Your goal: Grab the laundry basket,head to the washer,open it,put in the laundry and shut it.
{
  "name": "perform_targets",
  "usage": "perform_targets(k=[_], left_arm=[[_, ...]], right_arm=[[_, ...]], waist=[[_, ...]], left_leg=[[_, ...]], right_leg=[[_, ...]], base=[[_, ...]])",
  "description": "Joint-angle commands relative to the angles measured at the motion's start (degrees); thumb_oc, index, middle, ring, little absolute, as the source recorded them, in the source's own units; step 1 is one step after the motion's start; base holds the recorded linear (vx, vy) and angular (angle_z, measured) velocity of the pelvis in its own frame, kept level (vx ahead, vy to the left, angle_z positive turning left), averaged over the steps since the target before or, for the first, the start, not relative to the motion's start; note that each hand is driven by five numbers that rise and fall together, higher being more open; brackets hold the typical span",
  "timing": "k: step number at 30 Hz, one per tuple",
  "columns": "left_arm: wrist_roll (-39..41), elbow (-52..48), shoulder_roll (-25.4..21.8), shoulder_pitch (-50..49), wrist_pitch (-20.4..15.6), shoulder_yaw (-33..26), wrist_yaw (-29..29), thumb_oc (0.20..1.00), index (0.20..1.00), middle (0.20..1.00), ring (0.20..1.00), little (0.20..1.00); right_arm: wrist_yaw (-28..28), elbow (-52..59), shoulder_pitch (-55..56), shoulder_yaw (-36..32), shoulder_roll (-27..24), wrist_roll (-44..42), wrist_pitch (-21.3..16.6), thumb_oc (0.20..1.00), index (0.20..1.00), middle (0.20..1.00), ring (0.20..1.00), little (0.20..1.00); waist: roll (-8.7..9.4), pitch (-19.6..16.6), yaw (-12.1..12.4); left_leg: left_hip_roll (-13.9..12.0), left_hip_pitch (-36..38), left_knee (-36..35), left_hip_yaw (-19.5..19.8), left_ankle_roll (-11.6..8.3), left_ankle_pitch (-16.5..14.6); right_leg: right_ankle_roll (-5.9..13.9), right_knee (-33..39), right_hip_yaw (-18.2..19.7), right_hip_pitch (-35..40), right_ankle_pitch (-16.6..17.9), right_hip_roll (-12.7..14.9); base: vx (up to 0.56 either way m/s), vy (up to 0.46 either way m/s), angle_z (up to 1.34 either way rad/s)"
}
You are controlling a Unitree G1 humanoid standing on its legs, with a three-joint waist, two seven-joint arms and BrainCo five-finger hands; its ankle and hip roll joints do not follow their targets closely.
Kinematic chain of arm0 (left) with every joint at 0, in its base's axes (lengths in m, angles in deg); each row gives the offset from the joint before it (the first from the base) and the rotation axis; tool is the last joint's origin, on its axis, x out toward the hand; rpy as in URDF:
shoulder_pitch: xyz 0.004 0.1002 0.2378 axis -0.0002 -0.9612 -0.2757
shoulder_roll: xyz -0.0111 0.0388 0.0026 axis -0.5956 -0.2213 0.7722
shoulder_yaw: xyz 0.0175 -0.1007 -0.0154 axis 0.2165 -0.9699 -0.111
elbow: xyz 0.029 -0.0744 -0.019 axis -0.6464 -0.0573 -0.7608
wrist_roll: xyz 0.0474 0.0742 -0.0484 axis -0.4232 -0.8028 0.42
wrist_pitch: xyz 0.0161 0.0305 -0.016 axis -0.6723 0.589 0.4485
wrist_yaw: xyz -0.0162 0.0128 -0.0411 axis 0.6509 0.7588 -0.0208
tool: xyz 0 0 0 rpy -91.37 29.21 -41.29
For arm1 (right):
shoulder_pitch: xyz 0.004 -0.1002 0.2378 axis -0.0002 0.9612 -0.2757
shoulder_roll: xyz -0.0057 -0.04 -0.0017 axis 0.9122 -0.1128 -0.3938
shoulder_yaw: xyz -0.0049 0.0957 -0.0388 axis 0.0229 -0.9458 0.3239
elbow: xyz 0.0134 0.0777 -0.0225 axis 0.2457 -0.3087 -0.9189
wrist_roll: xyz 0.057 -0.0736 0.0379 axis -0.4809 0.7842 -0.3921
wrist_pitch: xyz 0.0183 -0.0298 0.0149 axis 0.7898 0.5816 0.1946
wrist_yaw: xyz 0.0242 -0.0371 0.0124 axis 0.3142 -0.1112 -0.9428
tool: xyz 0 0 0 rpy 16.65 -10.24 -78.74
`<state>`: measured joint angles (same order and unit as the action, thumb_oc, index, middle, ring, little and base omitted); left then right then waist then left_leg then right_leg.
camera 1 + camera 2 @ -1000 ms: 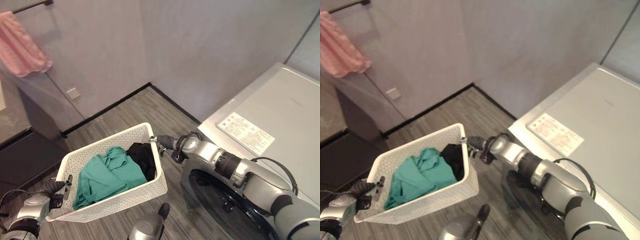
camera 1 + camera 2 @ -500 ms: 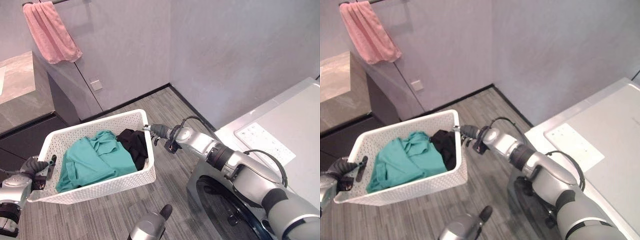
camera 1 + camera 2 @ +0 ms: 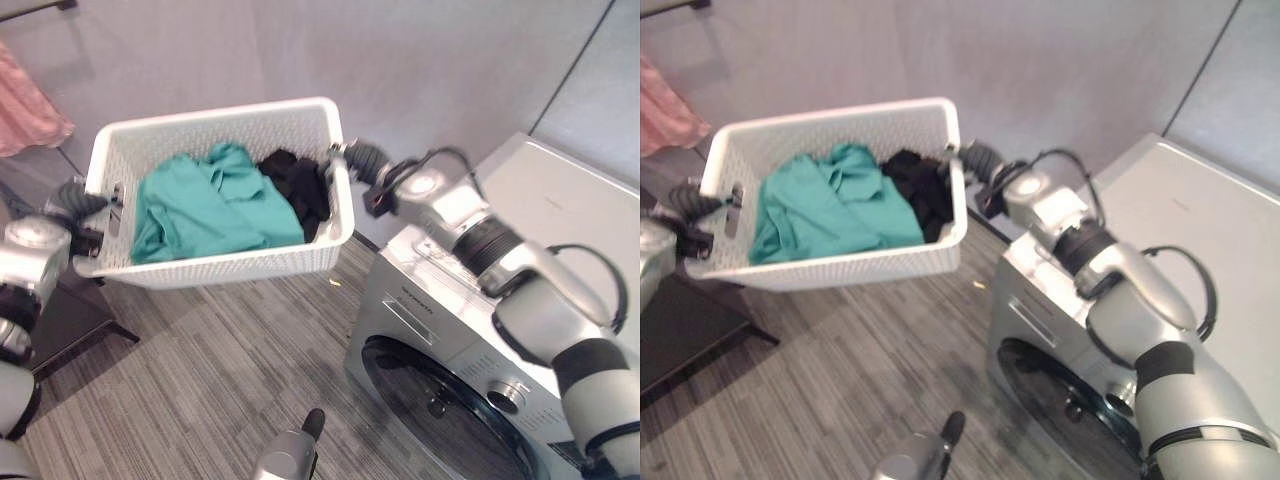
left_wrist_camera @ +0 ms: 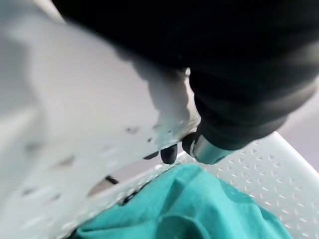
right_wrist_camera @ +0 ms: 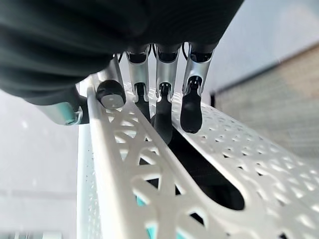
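1. Grey plank floor (image 3: pixel 200 380) and plain grey walls surround the scene; a pink towel (image 3: pixel 30 110) hangs at the far left.
2. A white perforated laundry basket (image 3: pixel 230 262) is held in the air, just beside the washer (image 3: pixel 450 350), whose round door (image 3: pixel 440 405) is closed.
3. Inside the basket lie a teal garment (image 3: pixel 210 205) and a black garment (image 3: pixel 300 185).
4. The left hand (image 3: pixel 80 205) has its fingers clamped on the basket's left end.
5. The right hand (image 5: pixel 159 94) has its fingers (image 5: pixel 191 107) curled into the right handle from outside, thumb on the inner side.
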<state>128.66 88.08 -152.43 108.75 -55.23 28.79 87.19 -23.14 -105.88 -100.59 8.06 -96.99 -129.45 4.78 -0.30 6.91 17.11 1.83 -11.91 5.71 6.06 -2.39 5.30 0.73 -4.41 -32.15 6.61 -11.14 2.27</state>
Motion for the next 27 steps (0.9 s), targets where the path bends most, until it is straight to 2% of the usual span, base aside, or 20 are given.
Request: perform_targets(k=[1,2,4,6,8,10,15,20,25,27], left_arm=[[-0.21,-0.93,2.62,8.70,-7.85,6.11,-0.48,0.200,0.200,0.200,0.200,0.200],[-0.18,-0.85,2.66,8.89,-7.86,6.27,-0.50,0.200,0.200,0.200,0.200,0.200],[0.17,-0.02,3.35,13.54,-8.05,9.34,-0.74,0.200,0.200,0.200,0.200,0.200],[0.09,0.30,3.52,14.75,-8.19,10.25,-0.68,0.200,0.200,0.200,0.200,0.200],[0.26,1.45,4.47,18.32,-8.46,12.56,-0.70,0.200,0.200,0.200,0.200,0.200],[0.45,1.18,4.62,19.04,-8.55,13.21,-0.84,0.200,0.200,0.200,0.200,0.200],[-0.02,1.55,6.05,22.22,-8.59,15.55,-1.65,0.200,0.200,0.200,0.200,0.200],[-0.46,2.20,6.84,23.08,-8.56,16.27,-1.98,0.200,0.200,0.200,0.200,0.200],[-1.92,3.13,9.90,26.40,-8.37,19.27,-3.07,0.200,0.200,0.200,0.200,0.200],[-2.27,3.65,10.66,27.18,-8.62,19.64,-3.16,0.200,0.200,0.200,0.200,0.200]], right_arm=[[-0.68,0.65,-9.89,0.83,5.29,-5.07,-9.10,0.200,0.200,0.200,0.200,0.200],[-0.68,0.64,-9.91,0.77,5.23,-5.08,-9.10,0.200,0.200,0.200,0.200,0.200],[-0.48,0.39,-12.20,1.68,1.19,-6.02,-9.59,0.200,0.200,0.200,0.200,0.200],[-0.66,0.55,-12.60,2.10,0.34,-6.05,-9.66,0.200,0.200,0.200,0.200,0.200],[-0.61,0.95,-13.96,3.26,-3.41,-6.95,-10.07,0.200,0.200,0.200,0.200,0.200],[-0.72,1.38,-14.46,3.69,-4.71,-7.36,-10.35,0.200,0.200,0.200,0.200,0.200],[-0.69,2.95,-14.16,3.97,-10.29,-8.05,-10.68,0.200,0.200,0.200,0.200,0.200],[-0.98,3.33,-13.25,4.11,-13.30,-8.47,-10.27,0.200,0.200,0.200,0.200,0.200],[-1.96,2.41,-10.65,4.80,-21.52,-8.28,-8.65,0.200,0.200,0.200,0.200,0.200],[-2.31,2.39,-9.20,4.44,-23.38,-8.56,-8.30,0.200,0.200,0.200,0.200,0.200]], waist=[[0.14,-5.06,0.45],[0.20,-5.02,0.53],[0.39,-5.12,-1.32],[0.52,-5.08,-1.47],[0.35,-5.47,-3.38],[0.30,-5.54,-3.73],[-0.64,-5.64,-6.66],[-1.30,-5.19,-8.03],[-2.53,-3.54,-12.03],[-2.77,-3.13,-12.95]], left_leg=[[-2.92,3.27,-7.69,2.46,-3.46,3.36],[-2.93,3.29,-7.68,2.44,-3.45,3.35],[-3.25,3.48,-7.55,0.97,-3.29,2.82],[-3.36,3.57,-7.59,0.55,-3.29,2.74],[-3.82,4.20,-8.43,-1.32,-3.12,2.45],[-3.82,4.14,-8.54,-1.82,-3.07,2.50],[-4.17,5.14,-9.55,-5.13,-2.92,2.11],[-4.34,5.66,-9.84,-7.16,-2.92,1.81],[-4.66,6.36,-10.71,-11.35,-2.87,1.26],[-4.74,6.47,-10.71,-12.29,-2.84,1.06]], right_leg=[[6.75,2.18,1.16,1.74,4.19,5.65],[6.75,2.18,1.18,1.75,4.19,5.66],[7.05,2.72,2.56,1.40,4.75,5.70],[7.07,3.01,2.97,1.34,4.93,5.72],[7.52,4.70,4.48,1.10,6.13,5.81],[7.71,5.32,4.73,0.93,6.78,5.82],[8.49,7.38,7.65,0.22,8.56,6.15],[8.92,8.23,9.91,-0.52,9.55,6.41],[9.80,9.26,14.55,-3.44,11.88,6.93],[9.99,9.41,15.72,-4.20,12.26,7.10]], base=[[0.05,0.011,-0.26],[0.04,0.012,-0.17],[0.04,0.019,-0.16],[0.03,0.016,-0.30],[0.04,0.029,-0.41],[0.02,0.029,-0.23],[0.02,0.031,-0.30],[0.01,0.022,-0.34],[-0.01,0.031,-0.41],[-0.01,0.027,-0.34]])
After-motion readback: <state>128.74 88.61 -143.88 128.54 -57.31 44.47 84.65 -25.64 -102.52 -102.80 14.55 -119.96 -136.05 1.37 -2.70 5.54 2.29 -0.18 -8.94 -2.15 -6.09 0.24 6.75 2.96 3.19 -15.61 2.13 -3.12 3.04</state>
